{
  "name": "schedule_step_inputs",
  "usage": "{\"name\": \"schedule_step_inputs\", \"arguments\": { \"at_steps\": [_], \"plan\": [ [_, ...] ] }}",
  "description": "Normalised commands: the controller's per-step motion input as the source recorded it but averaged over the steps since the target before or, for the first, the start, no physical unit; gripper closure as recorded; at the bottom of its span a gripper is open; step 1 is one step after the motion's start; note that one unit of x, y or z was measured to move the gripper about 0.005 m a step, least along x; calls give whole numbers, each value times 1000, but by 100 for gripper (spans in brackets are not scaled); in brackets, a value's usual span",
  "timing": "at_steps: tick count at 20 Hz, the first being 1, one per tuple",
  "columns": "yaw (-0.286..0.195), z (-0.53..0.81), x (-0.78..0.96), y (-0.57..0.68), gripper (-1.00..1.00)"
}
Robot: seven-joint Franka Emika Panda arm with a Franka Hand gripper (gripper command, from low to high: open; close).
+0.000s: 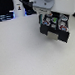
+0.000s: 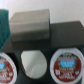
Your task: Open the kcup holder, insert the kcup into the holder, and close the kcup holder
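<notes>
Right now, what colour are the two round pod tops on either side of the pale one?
Dark red with a pale band across, on both pods; the wrist view shows them best.

Arm (image 1: 42, 2): white glossy rounded shells, grey shadowed underside. Thin black cable (image 1: 23, 2) loops off beside it, from the exterior view's left. Kcup holder below (image 1: 53, 25) is black and boxy; small green and red spots on it, the red ones pod tops.

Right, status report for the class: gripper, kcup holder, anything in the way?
Gripper by the kcup holder, fingers unreadable. Holder looks open. Red-topped pods and a pale-topped pod sit in it.
</notes>
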Motion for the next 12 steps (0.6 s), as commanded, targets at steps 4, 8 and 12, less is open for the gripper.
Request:
{"name": "schedule_step_inputs", "arguments": {
  "at_steps": [4, 8, 12],
  "plan": [
    [96, -47, 683, 247, -100],
    [145, -122, 533, 339, -100],
    [223, -195, 213, 242, -100]
  ]
}}
